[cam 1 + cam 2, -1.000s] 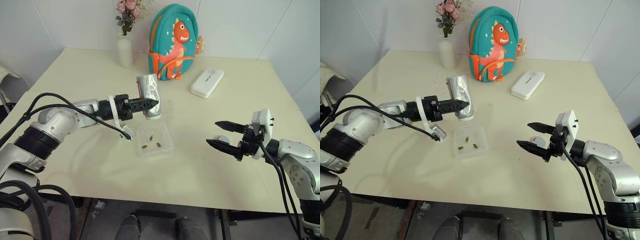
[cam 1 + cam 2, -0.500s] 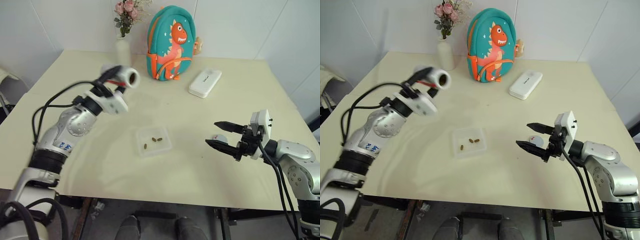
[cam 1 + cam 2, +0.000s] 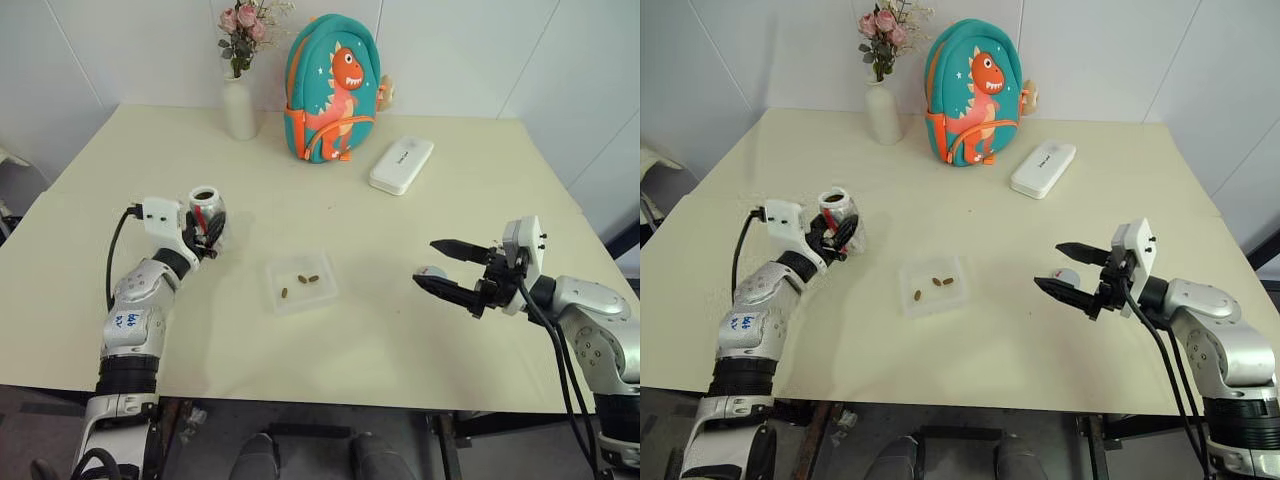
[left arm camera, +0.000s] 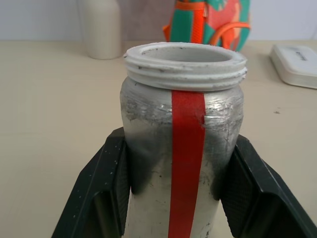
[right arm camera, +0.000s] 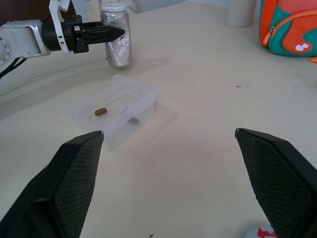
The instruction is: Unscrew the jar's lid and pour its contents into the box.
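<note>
Jar [image 3: 206, 208], uncapped and upright, sits clamped in the left gripper [image 3: 208, 232] at the box's [image 3: 301, 282] nine o'clock; right gripper [image 3: 447, 269] gapes empty.

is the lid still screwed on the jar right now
No. In the left wrist view the jar shows a bare threaded open rim, gripped by the left tool.
</note>
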`<move>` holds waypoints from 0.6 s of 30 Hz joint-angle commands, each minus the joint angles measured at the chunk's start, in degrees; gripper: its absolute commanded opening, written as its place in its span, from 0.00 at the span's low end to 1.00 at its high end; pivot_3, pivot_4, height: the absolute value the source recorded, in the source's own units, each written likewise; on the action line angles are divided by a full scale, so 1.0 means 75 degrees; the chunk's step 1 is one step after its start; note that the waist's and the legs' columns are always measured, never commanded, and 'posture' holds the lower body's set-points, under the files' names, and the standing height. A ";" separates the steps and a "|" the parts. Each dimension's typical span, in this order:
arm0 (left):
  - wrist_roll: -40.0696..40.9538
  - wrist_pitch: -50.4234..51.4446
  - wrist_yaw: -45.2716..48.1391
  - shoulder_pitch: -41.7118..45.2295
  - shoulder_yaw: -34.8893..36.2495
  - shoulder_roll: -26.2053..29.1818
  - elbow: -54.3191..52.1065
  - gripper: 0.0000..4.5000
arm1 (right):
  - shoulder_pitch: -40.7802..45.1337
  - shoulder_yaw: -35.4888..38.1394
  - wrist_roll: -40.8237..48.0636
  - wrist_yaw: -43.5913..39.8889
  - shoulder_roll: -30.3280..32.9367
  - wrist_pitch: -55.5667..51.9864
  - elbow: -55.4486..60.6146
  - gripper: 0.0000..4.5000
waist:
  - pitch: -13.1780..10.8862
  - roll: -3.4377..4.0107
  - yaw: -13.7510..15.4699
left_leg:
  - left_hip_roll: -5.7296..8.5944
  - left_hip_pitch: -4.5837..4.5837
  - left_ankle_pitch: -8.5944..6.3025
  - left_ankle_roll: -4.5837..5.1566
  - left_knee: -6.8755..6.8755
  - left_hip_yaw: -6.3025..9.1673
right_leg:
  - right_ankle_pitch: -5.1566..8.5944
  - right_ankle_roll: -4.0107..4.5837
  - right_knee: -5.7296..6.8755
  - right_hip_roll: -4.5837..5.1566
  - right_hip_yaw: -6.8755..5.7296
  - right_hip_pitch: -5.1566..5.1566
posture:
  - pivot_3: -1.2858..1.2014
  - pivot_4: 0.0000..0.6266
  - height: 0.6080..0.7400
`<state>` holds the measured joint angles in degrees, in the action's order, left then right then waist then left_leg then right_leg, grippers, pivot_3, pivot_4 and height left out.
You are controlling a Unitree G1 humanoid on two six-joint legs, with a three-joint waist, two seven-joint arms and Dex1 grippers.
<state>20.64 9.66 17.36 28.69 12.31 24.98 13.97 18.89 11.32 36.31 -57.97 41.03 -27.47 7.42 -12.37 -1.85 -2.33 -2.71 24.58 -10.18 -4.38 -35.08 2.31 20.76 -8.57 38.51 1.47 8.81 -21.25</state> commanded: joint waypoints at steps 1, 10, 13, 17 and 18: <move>0.0064 -0.0755 0.0448 -0.0203 0.0197 -0.0141 -0.0275 0.49 | 0.0155 0.0036 0.0017 -0.0149 0.0019 0.0140 -0.0022 0.99 | 0.0000 -0.0001 -0.0003 | 0.0000 -0.0004 0.0000 0.0000 0.0003 0.0001 | 0.0000 0.0000 -0.0010 0.0000 -0.0001 0.0008 | 0.52 0.24 1.00; -0.0033 -0.0665 0.1289 -0.0303 0.0211 0.0179 -0.0089 0.49 | 0.0147 0.0182 0.0117 -0.0506 0.0199 -0.0050 -0.0105 0.99 | 0.0000 -0.0001 -0.0026 | 0.0000 -0.0015 -0.0010 0.0007 0.0019 0.0001 | -0.0008 -0.0008 -0.0092 0.0001 -0.0001 0.0050 | 0.52 0.24 1.00; -0.0035 -0.0635 0.1370 -0.0351 0.0225 0.0246 -0.0138 0.61 | 0.0218 0.0153 0.0091 -0.0509 0.0171 -0.0047 -0.0147 1.00 | 0.0000 0.0000 -0.0051 | 0.0000 -0.0019 -0.0012 0.0007 0.0027 0.0001 | -0.0008 -0.0008 -0.0093 0.0002 0.0000 0.0051 | 0.52 0.24 1.00; -0.0088 -0.0591 0.1465 -0.0384 0.0232 0.0353 -0.0217 0.86 | 0.0308 0.0086 0.0032 -0.0523 0.0130 0.0004 -0.0239 1.00 | 0.0000 -0.0001 -0.0095 | 0.0000 -0.0020 -0.0014 0.0007 0.0035 0.0001 | -0.0007 -0.0008 -0.0102 0.0003 -0.0001 0.0053 | 0.52 0.24 1.00; -0.0067 -0.0543 0.1495 -0.0400 0.0241 0.0367 -0.0261 0.93 | 0.0322 0.0076 0.0023 -0.0533 0.0126 0.0010 -0.0254 1.00 | 0.0000 -0.0001 -0.0107 | 0.0000 -0.0020 -0.0014 0.0007 0.0037 0.0001 | -0.0007 -0.0007 -0.0103 0.0003 -0.0001 0.0052 | 0.52 0.24 1.00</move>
<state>20.12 5.63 28.02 25.96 13.18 26.69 14.27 20.36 11.33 35.88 -61.36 41.60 -27.95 4.97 -12.37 -1.86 -3.13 -2.71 24.44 -10.28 -4.33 -34.79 2.31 20.71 -8.62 37.73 1.49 8.81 -20.87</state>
